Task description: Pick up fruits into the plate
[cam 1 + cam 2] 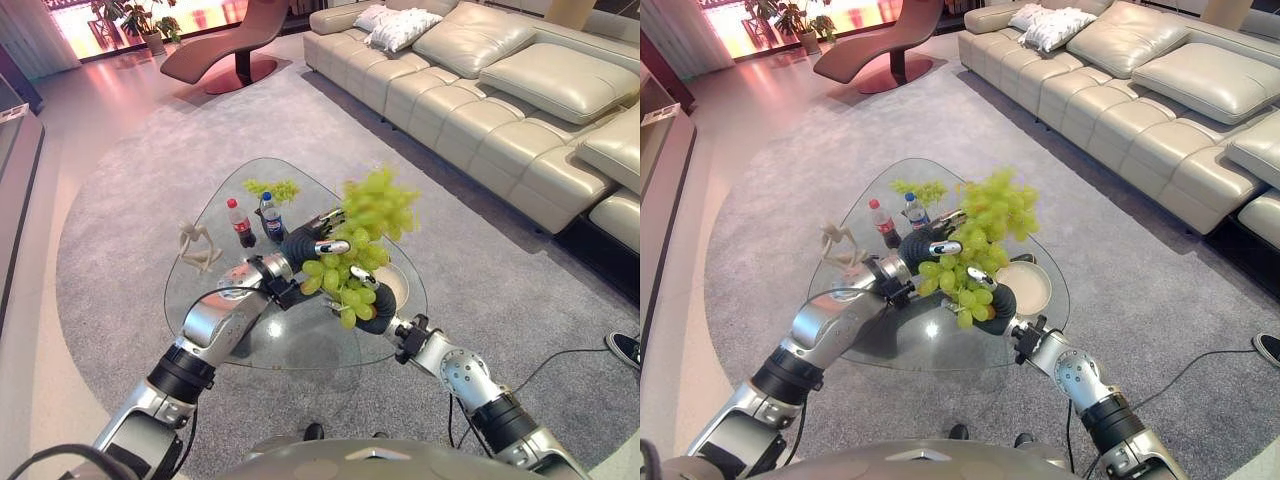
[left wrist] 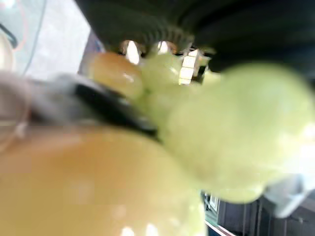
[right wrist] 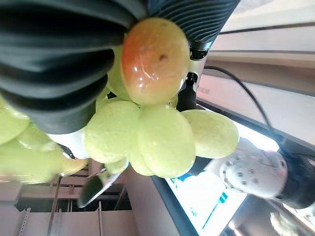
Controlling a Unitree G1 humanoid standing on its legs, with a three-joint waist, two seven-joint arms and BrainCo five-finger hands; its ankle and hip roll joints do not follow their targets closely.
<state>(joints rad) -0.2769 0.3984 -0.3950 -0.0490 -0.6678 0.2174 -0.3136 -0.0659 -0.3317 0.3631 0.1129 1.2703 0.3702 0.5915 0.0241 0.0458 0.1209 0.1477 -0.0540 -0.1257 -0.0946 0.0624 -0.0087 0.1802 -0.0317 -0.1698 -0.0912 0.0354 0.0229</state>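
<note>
Left eye view shows a large bunch of green grapes (image 1: 358, 250) lifted above the glass table (image 1: 215, 215), between the two hands. The grapes are pale green and round, and one of them – seen close in the right wrist view – is more orange-red on one side. The top part of the bunch spreads out wide, and the lower part hangs down in a tighter cluster.

The left hand (image 1: 305, 245) comes from the left with its dark cover toward the camera; its fingers are spread wide and opening at the left side of the bunch. The right hand (image 1: 992, 292) is raised from the lower right, touching the bunch from below – its fingers are closed around the grapes and hold them.

The plate (image 1: 1032, 290), cream coloured and round, lies on the table just to the right of the hands. A second, smaller bunch of grapes (image 1: 272, 189) lies at the far part of the table. Near it stand two small bottles (image 1: 255, 220) and, more to the left, a pale figurine (image 1: 197, 245).
</note>
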